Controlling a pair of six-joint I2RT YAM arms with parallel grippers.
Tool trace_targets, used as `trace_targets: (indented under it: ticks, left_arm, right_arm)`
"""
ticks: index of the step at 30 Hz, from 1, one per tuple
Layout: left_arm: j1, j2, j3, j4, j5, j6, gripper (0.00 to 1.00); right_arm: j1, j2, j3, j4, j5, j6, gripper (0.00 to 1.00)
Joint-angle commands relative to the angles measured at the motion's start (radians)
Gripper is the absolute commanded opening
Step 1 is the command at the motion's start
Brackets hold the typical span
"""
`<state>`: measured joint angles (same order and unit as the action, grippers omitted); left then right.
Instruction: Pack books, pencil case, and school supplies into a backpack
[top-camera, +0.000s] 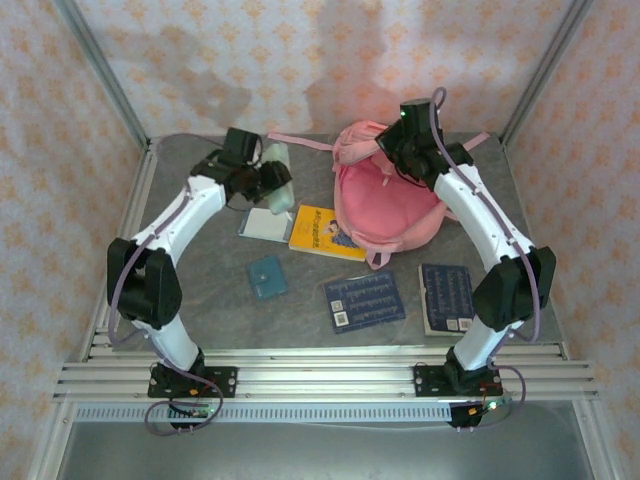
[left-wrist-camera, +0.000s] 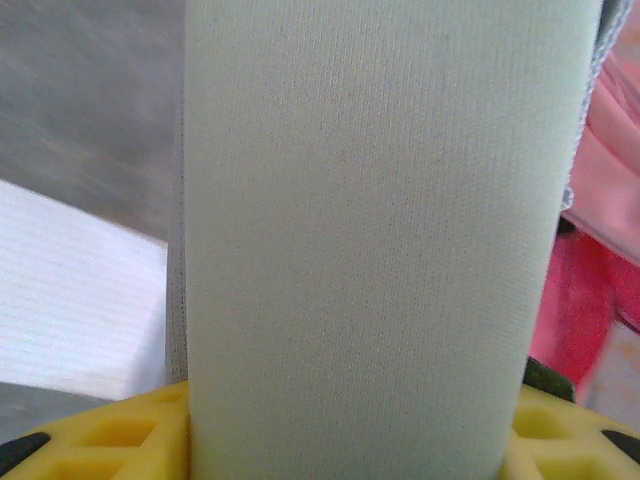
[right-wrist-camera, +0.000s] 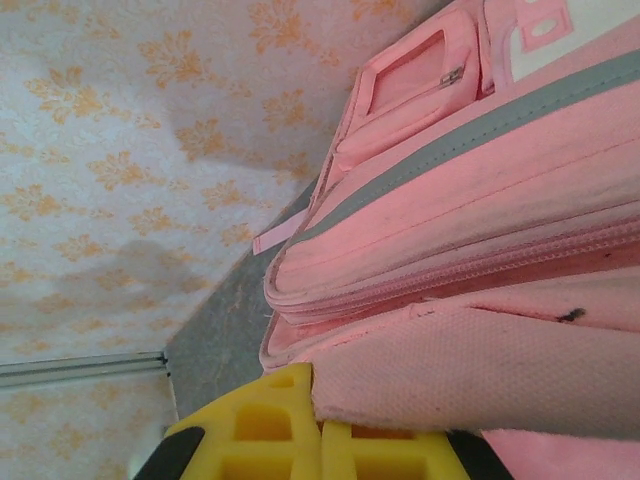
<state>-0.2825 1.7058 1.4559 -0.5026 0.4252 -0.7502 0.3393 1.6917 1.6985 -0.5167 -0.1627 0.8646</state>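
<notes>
Yellow book (top-camera: 327, 232), teal case (top-camera: 267, 276) and navy books (top-camera: 364, 300) lie on table (top-camera: 230, 320) in front of backpack (top-camera: 385, 205). Left hand (top-camera: 266, 180) grasps pencil case (left-wrist-camera: 370, 230) back-left of backpack. Right hand (top-camera: 402, 160) is clenched on backpack's top fabric.

Rows of white print cover two navy books (top-camera: 365, 300) on the bench (top-camera: 230, 310), too small to read. Lettering on the yellow book (top-camera: 328, 232) is equally illegible.

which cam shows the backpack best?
Top external: nearly the whole backpack shows, lying on the table. Right wrist gets a close-up of one side; left wrist catches just a pink edge behind the pencil case.
</notes>
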Motion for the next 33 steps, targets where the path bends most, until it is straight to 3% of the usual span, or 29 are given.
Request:
trace_targets:
  ticks: [1,7,9,12,17,22,26,30,33]
  left_arm:
    - [-0.103,-0.048,-0.105,0.306,0.083,-0.236,0.43]
    - [-0.267,-0.013,-0.169,0.587,-0.035,-0.509,0.41]
    - [-0.303,0.039,-0.173,0.718,-0.074,-0.604,0.41]
    - [-0.34,0.145,-0.095,0.779,-0.11,-0.66,0.42]
    - [-0.372,0.347,0.055,0.829,-0.17,-0.703,0.41]
    - [-0.343,0.538,0.189,0.928,-0.237,-0.774,0.41]
    - [-0.339,0.715,0.43,0.931,-0.222,-0.808,0.44]
    - [-0.336,0.865,0.691,0.856,-0.226,-0.791,0.53]
    - [-0.331,1.009,0.95,0.697,-0.207,-0.773,0.78]
  right_arm:
    - [-0.001,0.013,0.047,0.077,-0.045,0.072,0.0]
    - [-0.001,-0.002,0.025,0.116,-0.037,0.142,0.0]
    - [-0.002,-0.014,-0.002,0.156,-0.036,0.184,0.0]
    - [0.0,-0.029,-0.04,0.219,-0.05,0.255,0.0]
    - [0.01,-0.041,-0.054,0.258,-0.049,0.332,0.0]
    - [0.061,-0.089,-0.18,0.455,0.038,0.497,0.0]
    - [0.109,-0.076,-0.198,0.531,0.069,0.603,0.0]
    - [0.15,-0.056,-0.204,0.588,0.09,0.678,0.0]
    - [0.176,-0.045,-0.203,0.597,0.113,0.706,0.0]
